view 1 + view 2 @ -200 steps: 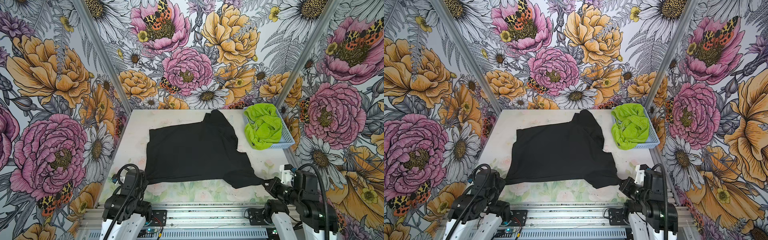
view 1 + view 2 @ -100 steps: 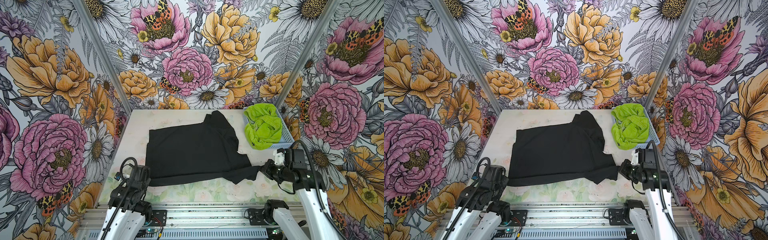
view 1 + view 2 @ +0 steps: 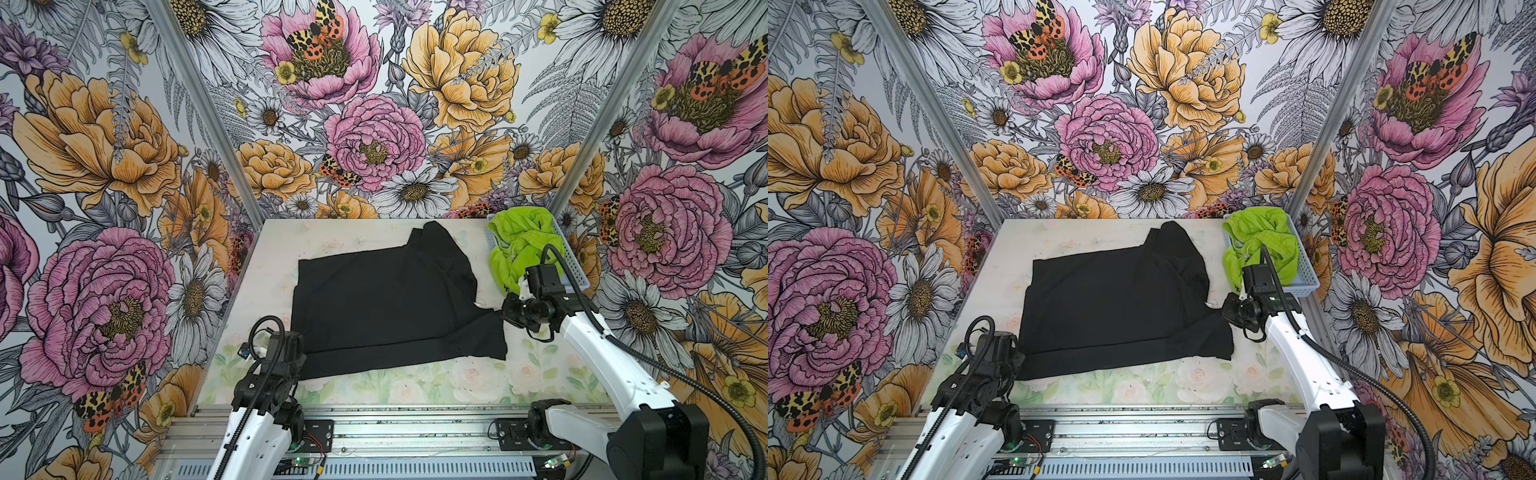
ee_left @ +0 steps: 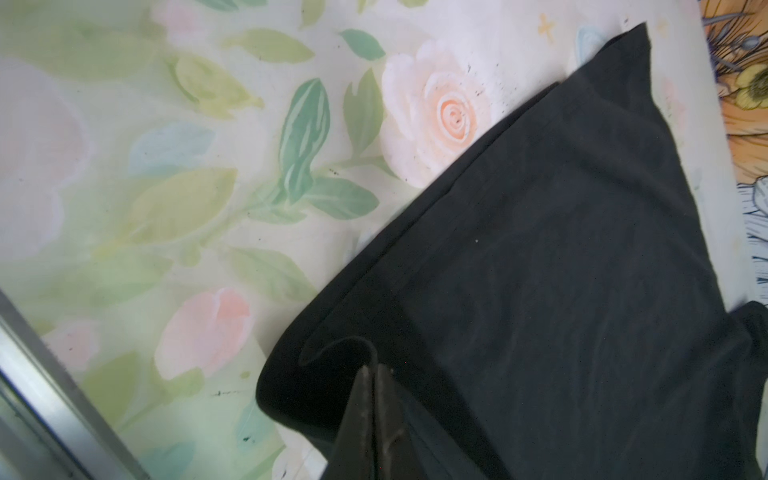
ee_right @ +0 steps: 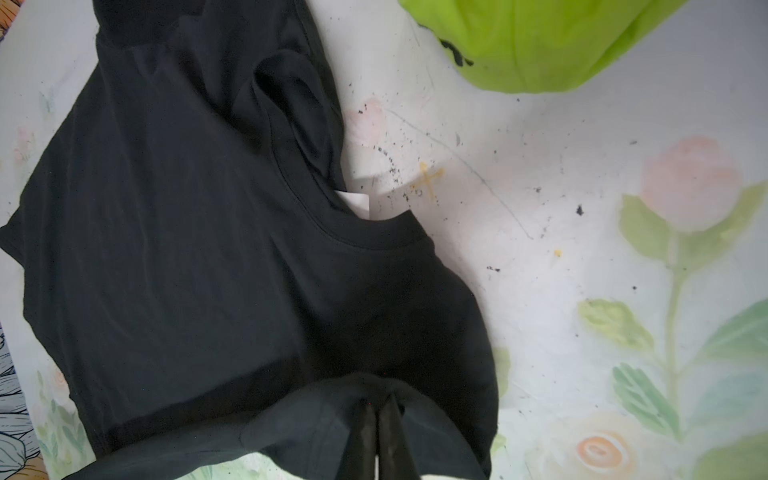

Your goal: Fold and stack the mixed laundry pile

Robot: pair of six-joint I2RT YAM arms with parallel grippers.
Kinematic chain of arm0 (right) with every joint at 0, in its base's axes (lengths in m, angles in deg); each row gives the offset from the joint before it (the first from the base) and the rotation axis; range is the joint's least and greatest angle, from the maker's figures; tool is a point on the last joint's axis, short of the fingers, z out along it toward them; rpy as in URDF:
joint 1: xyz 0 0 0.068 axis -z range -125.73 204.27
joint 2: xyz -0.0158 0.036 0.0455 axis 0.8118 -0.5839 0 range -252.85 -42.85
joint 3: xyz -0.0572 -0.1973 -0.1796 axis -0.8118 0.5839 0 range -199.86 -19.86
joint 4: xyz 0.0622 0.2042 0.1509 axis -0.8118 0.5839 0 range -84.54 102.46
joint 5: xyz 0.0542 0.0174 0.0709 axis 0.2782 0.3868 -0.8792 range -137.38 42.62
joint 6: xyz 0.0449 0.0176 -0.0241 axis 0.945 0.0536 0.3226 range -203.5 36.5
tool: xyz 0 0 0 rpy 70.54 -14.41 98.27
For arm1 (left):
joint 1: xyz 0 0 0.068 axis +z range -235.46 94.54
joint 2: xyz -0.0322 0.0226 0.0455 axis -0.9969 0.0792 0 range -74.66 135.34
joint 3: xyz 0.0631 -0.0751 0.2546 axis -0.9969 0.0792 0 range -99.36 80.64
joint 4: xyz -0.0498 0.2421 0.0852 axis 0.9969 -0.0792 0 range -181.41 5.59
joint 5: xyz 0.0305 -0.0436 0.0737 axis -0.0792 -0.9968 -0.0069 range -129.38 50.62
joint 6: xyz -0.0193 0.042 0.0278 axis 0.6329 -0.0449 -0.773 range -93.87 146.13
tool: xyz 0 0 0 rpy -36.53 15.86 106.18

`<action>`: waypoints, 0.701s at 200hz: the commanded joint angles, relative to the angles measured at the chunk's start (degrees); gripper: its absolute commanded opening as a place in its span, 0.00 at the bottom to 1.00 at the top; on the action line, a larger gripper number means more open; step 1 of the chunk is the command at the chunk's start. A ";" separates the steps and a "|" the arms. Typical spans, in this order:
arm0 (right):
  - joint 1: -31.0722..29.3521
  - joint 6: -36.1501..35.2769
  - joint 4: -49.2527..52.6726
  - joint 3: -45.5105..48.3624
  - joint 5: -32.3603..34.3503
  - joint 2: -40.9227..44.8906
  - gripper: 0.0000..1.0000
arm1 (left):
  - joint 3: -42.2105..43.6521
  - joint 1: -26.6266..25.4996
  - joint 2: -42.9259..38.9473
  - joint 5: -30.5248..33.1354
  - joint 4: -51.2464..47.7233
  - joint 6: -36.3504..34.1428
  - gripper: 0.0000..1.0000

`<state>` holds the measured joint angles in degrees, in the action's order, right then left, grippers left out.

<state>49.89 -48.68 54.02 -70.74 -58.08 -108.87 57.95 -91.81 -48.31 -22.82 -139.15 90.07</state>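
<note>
A black T-shirt (image 3: 386,303) (image 3: 1117,303) lies spread across the table in both top views. Its white neck label (image 5: 357,203) shows at the collar. My left gripper (image 3: 300,357) (image 3: 1019,357) (image 4: 374,368) is shut on the shirt's near left hem corner, which curls up at the tips. My right gripper (image 3: 500,313) (image 3: 1223,311) (image 5: 379,399) is shut on a raised fold of the shirt's right side below the collar. Lime-green shorts (image 3: 519,245) (image 3: 1260,245) (image 5: 540,41) are bunched in the far right basket, hanging over its near end.
The light-blue perforated basket (image 3: 579,274) (image 3: 1308,286) stands against the right wall at the far right corner. Floral walls close the table on three sides. A metal rail (image 3: 395,419) runs along the front edge. Bare floral tabletop (image 3: 415,382) shows in front of the shirt.
My right gripper has moved from the front edge toward the far side and inward, carrying the shirt's right near part with it. The left arm has lifted slightly at the hem corner.
</note>
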 commanded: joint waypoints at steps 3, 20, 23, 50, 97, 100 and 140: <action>-0.64 -0.50 -5.69 -2.61 3.36 -2.33 0.00 | 1.78 5.08 1.00 -7.01 8.28 -7.19 0.00; -1.26 -0.63 -7.65 -3.49 3.65 -4.78 0.00 | 2.22 8.74 3.64 -11.42 12.31 -10.42 0.00; -1.40 -0.72 -7.97 -3.72 3.71 -5.11 0.00 | 2.22 9.37 4.13 -11.97 12.96 -11.02 0.00; -2.46 -1.08 -11.15 -4.99 4.55 -8.91 0.00 | 1.61 12.51 8.86 -14.98 18.84 -15.24 0.00; -3.17 -1.93 -15.64 -6.90 5.75 -14.46 0.00 | -0.19 13.56 18.67 -17.57 27.43 -19.22 0.00; -3.18 -2.02 -15.73 -7.07 5.85 -14.85 0.00 | -0.28 13.56 19.12 -17.54 27.64 -19.39 0.00; -3.31 -2.49 -18.28 -8.05 6.56 -17.91 0.00 | -0.53 14.50 21.64 -17.20 30.65 -19.99 0.00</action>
<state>46.94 -50.18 39.66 -76.59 -53.58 -125.59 59.10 -78.28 -26.96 -39.06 -113.27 72.13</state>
